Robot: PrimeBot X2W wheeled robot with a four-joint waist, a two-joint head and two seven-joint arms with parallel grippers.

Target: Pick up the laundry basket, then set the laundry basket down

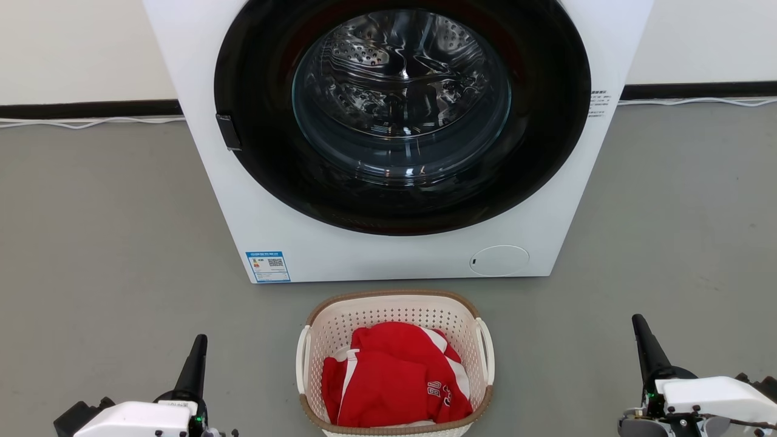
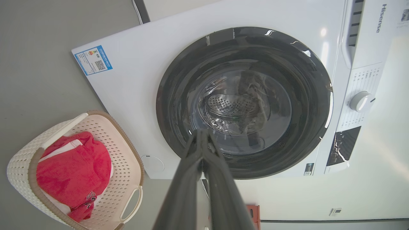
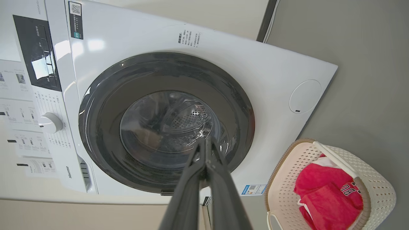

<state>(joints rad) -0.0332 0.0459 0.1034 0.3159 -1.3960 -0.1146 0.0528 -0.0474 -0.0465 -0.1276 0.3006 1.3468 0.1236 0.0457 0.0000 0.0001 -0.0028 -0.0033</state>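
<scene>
The laundry basket [image 1: 388, 315], lower centre, looks light and stiff; take its white side handles [image 1: 487, 350]. Left tool [image 1: 199, 343] and right tool [image 1: 639, 325] sit closed, empty.

You lose the top of the washing machine [image 1: 388, 258] at the head view's upper edge. Near wall of the laundry basket [image 1: 394, 314] clipped at bottom centre; red garment [image 1: 394, 376] hides its floor. Print on the blue label [image 1: 268, 266], lower left of centre, too small to read.

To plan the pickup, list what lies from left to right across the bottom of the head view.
left gripper → laundry basket → right gripper
</scene>
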